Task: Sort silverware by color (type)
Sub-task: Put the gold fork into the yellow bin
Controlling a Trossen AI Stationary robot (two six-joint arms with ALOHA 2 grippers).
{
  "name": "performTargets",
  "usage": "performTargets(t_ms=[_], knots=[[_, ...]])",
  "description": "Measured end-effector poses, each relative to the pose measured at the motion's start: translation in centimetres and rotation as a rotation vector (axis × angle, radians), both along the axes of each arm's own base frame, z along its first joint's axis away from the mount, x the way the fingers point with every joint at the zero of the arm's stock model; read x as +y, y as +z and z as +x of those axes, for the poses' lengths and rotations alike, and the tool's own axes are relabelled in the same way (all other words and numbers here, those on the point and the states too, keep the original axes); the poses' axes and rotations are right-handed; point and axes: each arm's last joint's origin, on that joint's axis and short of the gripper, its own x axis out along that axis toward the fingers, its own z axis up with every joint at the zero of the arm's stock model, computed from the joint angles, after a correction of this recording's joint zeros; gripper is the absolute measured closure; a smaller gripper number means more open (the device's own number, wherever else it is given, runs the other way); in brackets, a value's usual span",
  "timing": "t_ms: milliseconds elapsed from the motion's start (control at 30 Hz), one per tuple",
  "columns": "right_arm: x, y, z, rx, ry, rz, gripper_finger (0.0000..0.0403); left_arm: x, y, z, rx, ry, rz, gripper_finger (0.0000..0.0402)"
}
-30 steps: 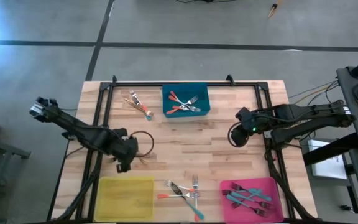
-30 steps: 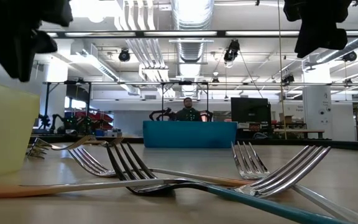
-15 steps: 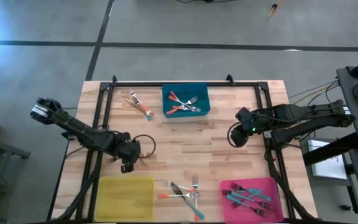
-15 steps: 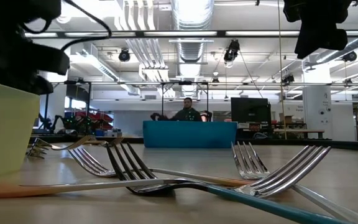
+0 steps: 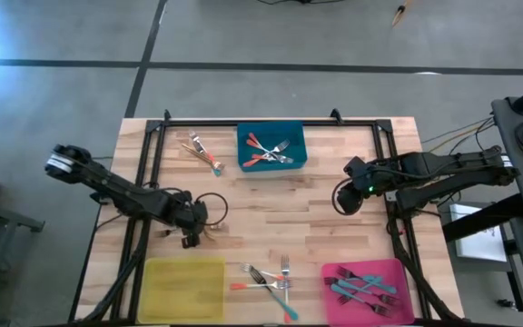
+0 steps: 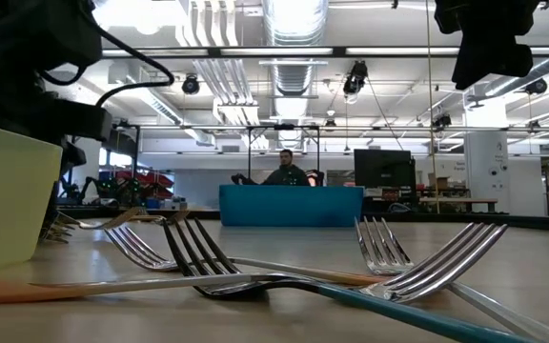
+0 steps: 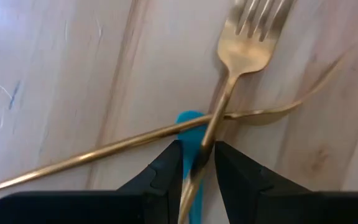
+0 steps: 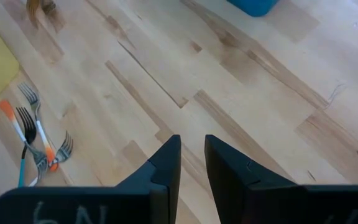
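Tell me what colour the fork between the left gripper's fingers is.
Gold all over; the fork shows best in the left wrist view, between the left gripper fingers.

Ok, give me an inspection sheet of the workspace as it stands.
Surface: wooden table, no spills seen.
Job's things: red forks in blue bin; teal forks in pink bin; yellow bin looks empty; loose forks near front edge, a few forks near back-left, crossed gold forks at left.
Clutter: nothing seen.
Grippers: left gripper down over the gold forks; right gripper raised mid-right, jaws slightly apart, empty.
Cables: black loop beside left gripper.
Surroundings: person far behind table.
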Motion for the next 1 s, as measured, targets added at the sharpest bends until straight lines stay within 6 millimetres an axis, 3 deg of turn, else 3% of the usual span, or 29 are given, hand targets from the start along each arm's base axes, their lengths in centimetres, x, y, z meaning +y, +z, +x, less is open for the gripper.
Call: performTargets(t_ms=[267, 433, 533, 767, 1000], knots=[[0.0, 0.0, 0.0, 0.0, 0.0, 0.0, 0.0339, -0.1, -1.3, 0.4, 0.058, -0.015, 0.019, 0.0328], [0.0, 0.0, 0.0, 0.0, 0.0, 0.0, 0.0345, -0.4, -0.7, 1.0, 0.079, -0.02, 0.006, 0.0384], [0.0, 0.0, 0.0, 0.0, 0.001, -0.001, 0.0349, -0.5, 0.0, 1.5, 0.068, -0.019, -0.001, 0.0389], [0.0, 0.0, 0.0, 0.0, 0.002, -0.003, 0.0351, -0.8, 3.0, 3.1, 0.031, 0.005, 0.003, 0.0395], [0.0, 0.0, 0.0, 0.003, 0.003, -0.002, 0.0351, -2.2, 8.9, 5.2, -0.047, 0.056, -0.076, 0.0397]])
